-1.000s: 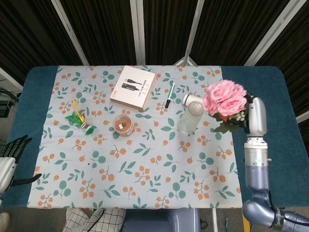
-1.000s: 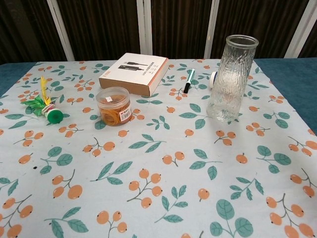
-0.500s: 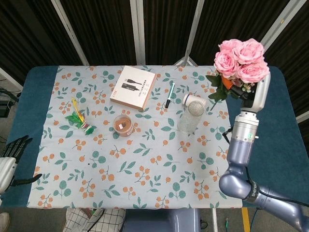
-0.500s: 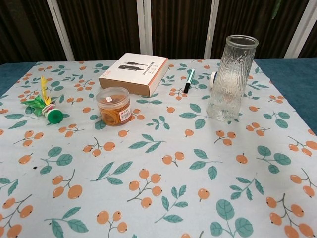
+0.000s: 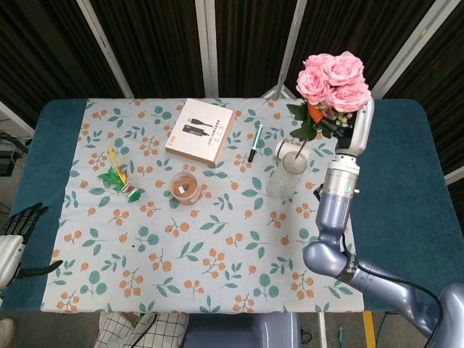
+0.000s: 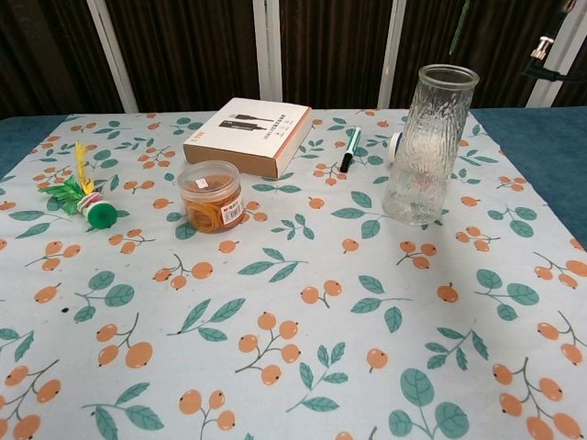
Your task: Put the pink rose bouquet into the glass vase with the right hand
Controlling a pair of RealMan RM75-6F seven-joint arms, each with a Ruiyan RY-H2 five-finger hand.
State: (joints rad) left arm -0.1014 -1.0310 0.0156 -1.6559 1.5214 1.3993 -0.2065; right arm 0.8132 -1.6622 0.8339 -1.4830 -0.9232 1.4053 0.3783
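While the right robot hand (image 5: 346, 119) is gripping the pink rose bouquet (image 5: 332, 78) by its stems, blooms up, it is holding it high, just beyond the glass vase (image 5: 284, 174), probably to line the stems up with the mouth. The vase is standing upright on the worktop (image 5: 217, 239). The left robot hand (image 5: 16, 230) is idling at the worktop's edge, fingers apart.

We record the right arm (image 5: 341, 210) as a run of smooth, rounded segments in a pale blue-grey metallic finish, with a white forearm section carrying a small green indicator mark. Dark bands ring the joints, and a black cable trails near the lower elbow. The right hand (image 5: 346, 122) shows dark parts against a white housing. The left hand (image 5: 16, 230) has black fingers on a white, grey-trimmed wrist.
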